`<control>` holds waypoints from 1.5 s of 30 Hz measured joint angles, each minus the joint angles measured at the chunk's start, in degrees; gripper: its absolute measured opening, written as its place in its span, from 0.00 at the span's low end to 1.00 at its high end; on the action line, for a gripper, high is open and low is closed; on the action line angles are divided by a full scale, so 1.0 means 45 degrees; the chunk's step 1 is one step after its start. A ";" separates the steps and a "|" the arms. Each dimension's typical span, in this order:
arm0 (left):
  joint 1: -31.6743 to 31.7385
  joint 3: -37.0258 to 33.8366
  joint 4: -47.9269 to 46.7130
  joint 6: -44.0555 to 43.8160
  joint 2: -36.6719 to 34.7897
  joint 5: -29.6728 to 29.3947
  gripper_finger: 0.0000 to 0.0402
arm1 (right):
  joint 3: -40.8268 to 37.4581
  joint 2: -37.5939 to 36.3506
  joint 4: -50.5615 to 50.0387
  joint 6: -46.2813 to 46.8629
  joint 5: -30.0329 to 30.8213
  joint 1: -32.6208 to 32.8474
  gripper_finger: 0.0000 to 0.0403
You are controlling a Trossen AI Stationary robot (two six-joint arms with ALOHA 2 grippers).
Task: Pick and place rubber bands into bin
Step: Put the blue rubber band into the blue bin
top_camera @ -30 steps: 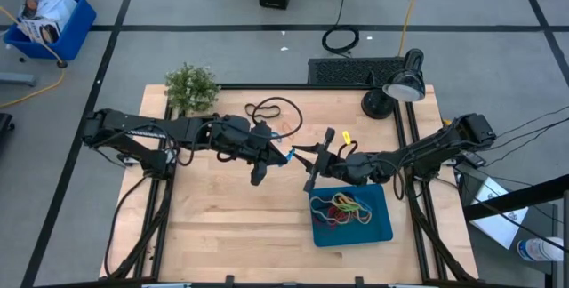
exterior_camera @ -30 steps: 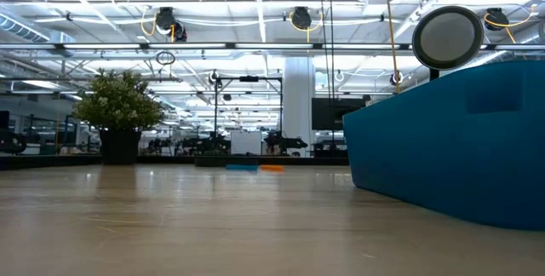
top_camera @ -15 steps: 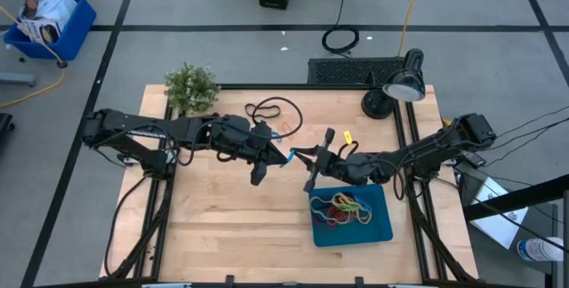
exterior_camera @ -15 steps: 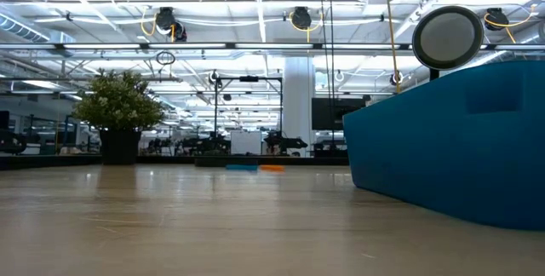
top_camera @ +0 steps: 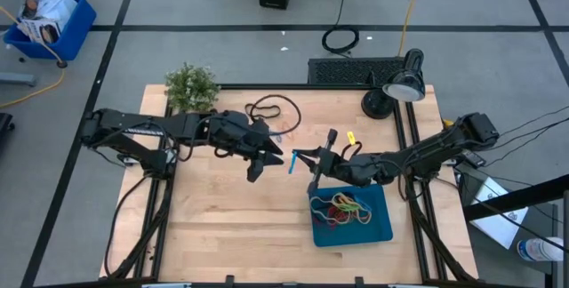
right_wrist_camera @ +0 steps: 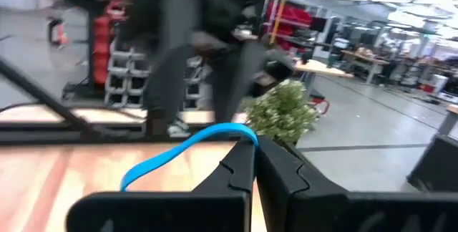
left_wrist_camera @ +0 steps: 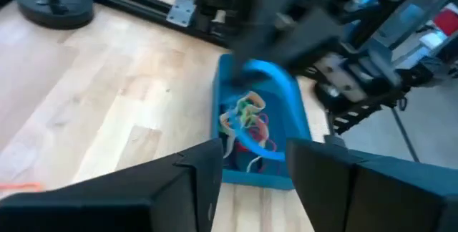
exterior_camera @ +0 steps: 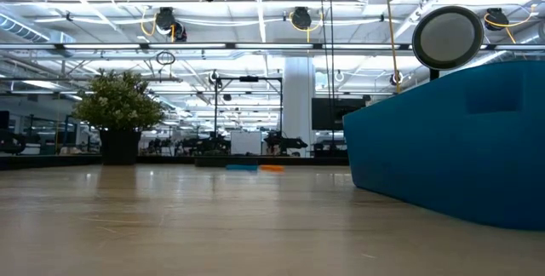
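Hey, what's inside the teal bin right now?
The bin holds a tangled pile of rubber bands in red, orange, green and tan, bunched toward its left half. Bands buried under the pile can't be counted. The right gripper holds a blue band outside it.

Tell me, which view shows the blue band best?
The right wrist view: the blue band arcs large from the shut right gripper. The left wrist view shows it blurred above the bin. The high view gives a small streak; the low view, nothing.
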 joint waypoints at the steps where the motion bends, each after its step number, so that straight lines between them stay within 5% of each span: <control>1: 0.0092 0.0016 -0.0155 0.0004 -0.0003 -0.0002 0.40 | 0.0000 -0.0163 -0.0316 -0.0001 -0.0004 0.0152 0.00; 6: 0.0488 0.0001 -0.0821 0.0092 0.0032 -0.0563 0.41 | 0.0000 -0.1181 -0.3023 0.0864 -0.0004 0.1075 0.00; 12: 0.0889 -0.0008 -0.0977 0.0465 0.0035 -0.1599 0.41 | 0.0005 -0.2328 -0.7848 0.5345 -0.0720 0.2051 0.00; 21: 0.1462 -0.0008 -0.0968 0.0969 0.0035 -0.1695 0.41 | 0.0005 -0.2401 -1.3387 1.3389 -0.6673 0.2660 0.00; 29: 0.1773 -0.0008 -0.0875 0.1088 0.0035 -0.1698 0.41 | 0.0000 -0.1750 -1.6526 1.8122 -1.0117 0.3547 0.00; 45: 0.1773 -0.0013 -0.0905 0.1083 0.0035 -0.1695 0.41 | 0.0000 -0.0051 -1.7353 1.8901 -1.0655 0.4243 0.04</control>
